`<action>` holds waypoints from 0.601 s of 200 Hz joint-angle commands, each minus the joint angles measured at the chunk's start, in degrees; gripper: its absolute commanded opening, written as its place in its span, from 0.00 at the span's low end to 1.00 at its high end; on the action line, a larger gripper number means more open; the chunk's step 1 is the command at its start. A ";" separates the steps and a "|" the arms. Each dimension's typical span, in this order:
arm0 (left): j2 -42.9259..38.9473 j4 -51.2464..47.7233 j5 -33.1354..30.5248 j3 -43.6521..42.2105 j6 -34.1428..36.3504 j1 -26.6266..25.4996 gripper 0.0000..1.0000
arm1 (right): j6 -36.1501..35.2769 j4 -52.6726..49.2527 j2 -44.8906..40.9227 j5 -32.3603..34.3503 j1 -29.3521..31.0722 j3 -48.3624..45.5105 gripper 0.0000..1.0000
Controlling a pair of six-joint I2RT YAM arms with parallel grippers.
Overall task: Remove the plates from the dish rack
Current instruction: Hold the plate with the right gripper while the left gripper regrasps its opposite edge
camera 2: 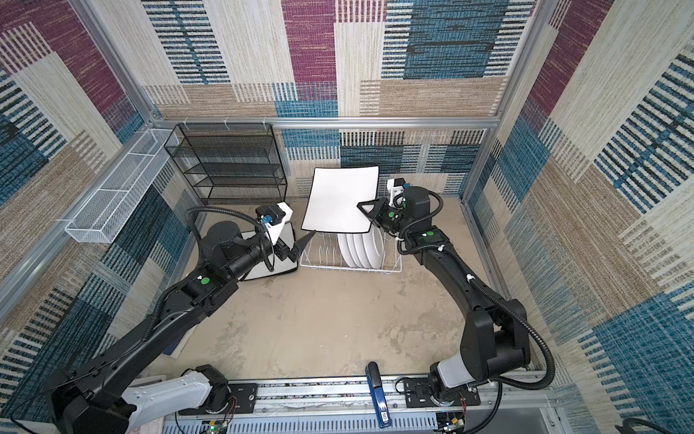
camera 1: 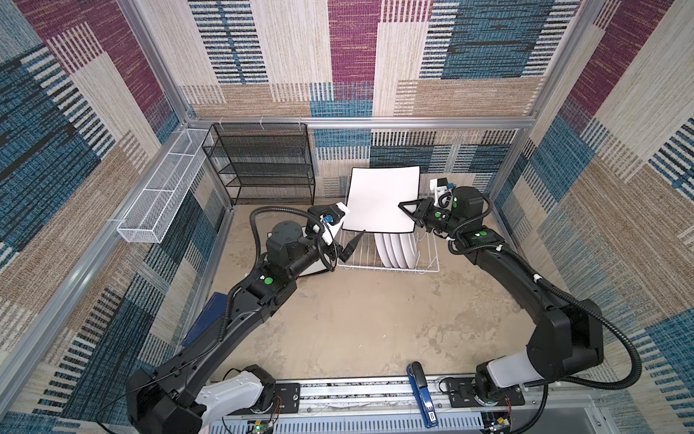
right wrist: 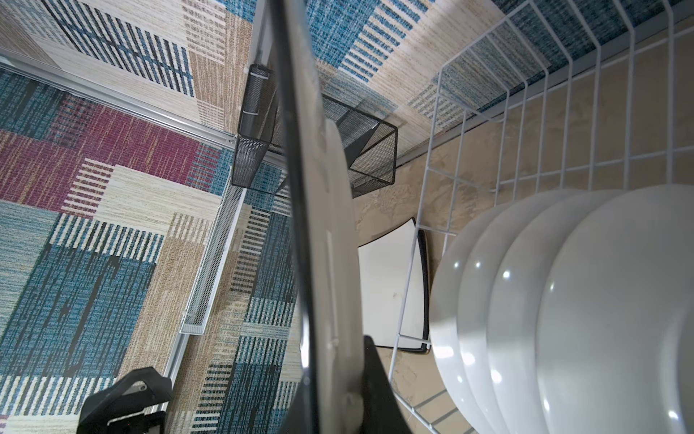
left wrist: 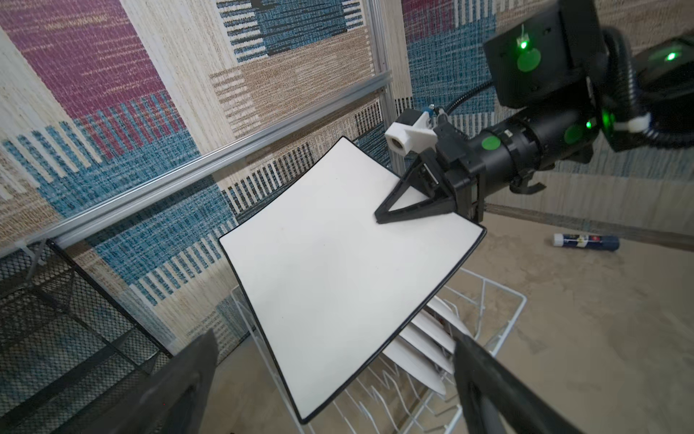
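A large square white plate with a black edge point(camera 1: 379, 199) point(camera 2: 340, 199) point(left wrist: 338, 270) hangs tilted above the dish rack point(camera 1: 428, 259) point(camera 2: 394, 263) point(left wrist: 514, 304) point(right wrist: 525, 112). My right gripper point(camera 1: 403, 208) point(camera 2: 362, 208) point(left wrist: 379, 218) point(right wrist: 338, 394) is shut on its right edge. My left gripper point(camera 1: 353, 240) point(camera 2: 306, 240) point(left wrist: 334, 336) stands open just below the plate's lower left corner, not touching it. Several round white plates point(camera 1: 396, 248) point(camera 2: 360, 250) point(right wrist: 563, 300) stand upright in the rack. Another square plate point(camera 2: 263, 270) point(right wrist: 390, 285) lies flat left of the rack, partly under my left arm.
A black mesh tiered shelf point(camera 1: 263, 165) stands against the back wall. A long white mesh basket point(camera 1: 157, 199) hangs on the left wall. A blue stapler point(camera 1: 422, 398) lies at the front rail, and a blue-and-white tube point(left wrist: 586, 240) on the floor.
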 commanded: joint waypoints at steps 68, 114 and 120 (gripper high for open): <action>12.98 -4.15 23.15 11.22 -38.35 15.06 0.99 | -1.40 9.51 0.17 -4.93 -0.07 0.67 0.00; 22.04 -1.81 31.14 13.71 -48.87 18.01 0.95 | -1.49 10.55 1.11 -7.26 -0.12 0.80 0.00; 23.18 -1.38 32.29 14.05 -49.71 18.06 0.94 | -1.49 10.76 1.33 -7.68 -0.10 0.81 0.00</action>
